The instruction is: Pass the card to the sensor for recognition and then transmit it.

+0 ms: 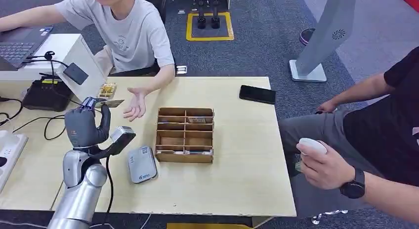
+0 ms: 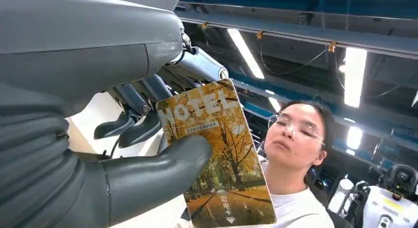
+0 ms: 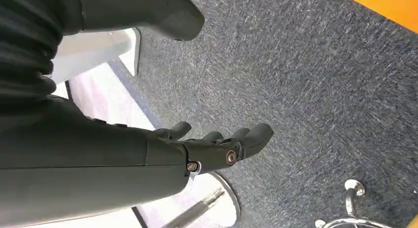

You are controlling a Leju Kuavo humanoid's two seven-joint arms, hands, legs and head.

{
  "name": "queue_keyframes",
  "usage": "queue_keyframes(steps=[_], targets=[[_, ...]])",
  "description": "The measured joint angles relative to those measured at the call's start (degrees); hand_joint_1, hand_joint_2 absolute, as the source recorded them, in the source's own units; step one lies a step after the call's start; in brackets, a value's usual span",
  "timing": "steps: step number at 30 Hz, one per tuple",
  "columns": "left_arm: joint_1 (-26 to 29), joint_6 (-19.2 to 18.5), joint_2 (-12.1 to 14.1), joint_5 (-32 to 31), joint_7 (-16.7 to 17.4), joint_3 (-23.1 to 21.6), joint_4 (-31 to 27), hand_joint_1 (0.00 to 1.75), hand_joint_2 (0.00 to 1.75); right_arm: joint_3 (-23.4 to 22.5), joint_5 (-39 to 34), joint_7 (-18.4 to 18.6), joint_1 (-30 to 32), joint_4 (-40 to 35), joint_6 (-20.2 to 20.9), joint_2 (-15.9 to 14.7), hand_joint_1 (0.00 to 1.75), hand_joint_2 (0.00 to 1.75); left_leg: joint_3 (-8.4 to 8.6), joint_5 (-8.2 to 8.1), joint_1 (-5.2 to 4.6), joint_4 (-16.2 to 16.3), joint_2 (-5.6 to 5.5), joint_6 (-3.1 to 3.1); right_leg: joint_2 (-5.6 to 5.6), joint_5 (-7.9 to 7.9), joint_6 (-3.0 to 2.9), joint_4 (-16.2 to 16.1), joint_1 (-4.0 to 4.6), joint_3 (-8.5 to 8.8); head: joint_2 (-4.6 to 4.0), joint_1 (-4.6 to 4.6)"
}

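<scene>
We hold the hotel key card printed with yellow autumn trees (image 2: 217, 154) in our grey many-fingered left hand (image 1: 85, 124), raised at the left of the head view over the pale wooden table (image 1: 237, 179). The thumb (image 2: 157, 174) presses on the printed face and the darker fingers (image 2: 133, 122) back it from behind, so it is pinched near one long edge, with most of its face standing free.

We judge it light, thin and stiff, with a glossy face that could slide under a loose pinch. A hold on one edge or corner suits it, leaving the free end for the person to take hold of.

The person in the light grey T-shirt (image 1: 129, 36) sits across the table with an open, palm-up hand (image 1: 135, 104) just beside the card, so we judge this to be the handing-over. The grey rounded card reader (image 1: 141, 163) lies flat on the table at lower centre-left, near our forearm, beside the open brown cardboard compartment box (image 1: 185, 135).

In the head view the card is small and shows little more than an edge above our fingers. We cannot tell whether the person's hand touches it. Our right hand (image 3: 217, 146) hangs over dark carpet, fingers loosely curved and apart, holding nothing.
</scene>
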Motion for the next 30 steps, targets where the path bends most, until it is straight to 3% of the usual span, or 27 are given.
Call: queue_keyframes(steps=[13, 14, 18, 27, 30], targets=[[-0.8, 0.0, -0.04, -0.26, -0.68, 0.0, 1.84, 1.75, 1.75, 0.0, 0.39, -0.42, -0.22, -0.18, -0.02, 0.0, 0.0, 1.75, -0.03, 0.0, 0.0, 0.0, 0.01, 0.0, 0.0, 0.0, 0.0, 0.0, 0.0, -0.02, 0.0, 0.02], [-0.85, 0.0, -0.04, -0.11, -0.72, 0.0, 1.97, 0.0, 1.75, 0.0, 0.5, -0.39, -0.26, -0.17, -0.02, 0.0, 0.0, 1.75, -0.03, 0.0, 0.0, 0.0, 0.01, 0.0, 0.01, 0.0, 0.0, 0.0, 0.0, -0.03, 0.0, 0.0], [-1.25, 0.0, 0.0, 1.27, -0.46, -0.04, 2.6, 0.0, 1.75, 0.0, 0.59, -0.02, -0.24, -0.17, 0.02, 0.0, 0.0, 1.75, -0.03, 0.0, 0.0, 0.01, 0.01, 0.0, 0.01, 0.0, 0.0, 0.0, 0.0, -0.03, 0.0, 0.0], [-1.68, -0.24, 0.02, 3.26, 3.58, -1.12, 3.76, 0.0, 1.75, -0.2, 0.59, 0.57, -0.06, -0.17, -0.24, 0.0, 0.0, 1.75, -0.05, 0.0, 0.0, 0.01, 0.01, 0.0, 0.0, 0.0, 0.0, 0.0, 0.0, -0.05, 0.0, 0.0], [-1.0, -2.91, 0.26, 6.02, 3.45, -2.71, 3.21, 0.0, 1.75, -0.57, 0.48, 0.26, 0.07, -0.17, -0.37, 0.0, 0.0, 1.75, -0.06, 0.0, 0.0, 0.01, 0.01, 0.0, 0.01, 0.0, 0.0, 0.0, 0.0, -0.04, 0.0, 0.02]])
